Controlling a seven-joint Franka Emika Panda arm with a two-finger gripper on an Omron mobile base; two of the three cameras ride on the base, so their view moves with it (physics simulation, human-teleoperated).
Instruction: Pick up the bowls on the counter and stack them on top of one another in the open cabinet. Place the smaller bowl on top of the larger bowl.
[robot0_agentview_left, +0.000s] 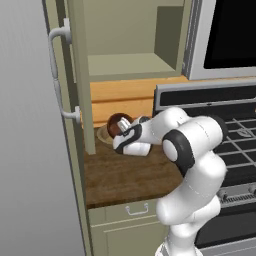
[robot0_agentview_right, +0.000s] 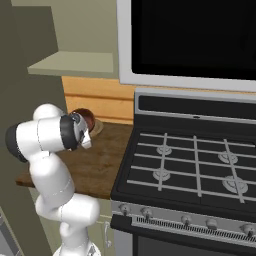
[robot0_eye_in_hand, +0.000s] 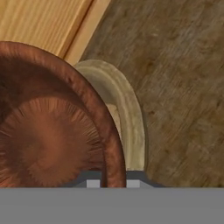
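The smaller bowl (robot0_agentview_left: 118, 123), dark reddish-brown and glossy, is tilted just above the counter (robot0_agentview_left: 125, 176) beside the cabinet door. My gripper (robot0_agentview_left: 126, 133) is shut on its rim. In the hand view the smaller bowl (robot0_eye_in_hand: 48, 140) takes up the left side, and its rim runs down between my fingertips (robot0_eye_in_hand: 92, 182). The larger bowl (robot0_eye_in_hand: 127, 113), light tan, lies on the counter (robot0_eye_in_hand: 183, 87) partly under and behind the dark one. It shows as a tan edge (robot0_agentview_left: 103, 134) at the back left of the counter. The open cabinet's shelf (robot0_agentview_left: 131, 65) is above, bare.
The cabinet door (robot0_agentview_left: 79, 75) stands open with its white handle (robot0_agentview_left: 56, 75), close to the left of the bowls. A black stove (robot0_agentview_right: 190, 160) borders the counter on the right, under a microwave (robot0_agentview_right: 200, 35). A beige drawer (robot0_agentview_left: 135, 210) sits below the counter.
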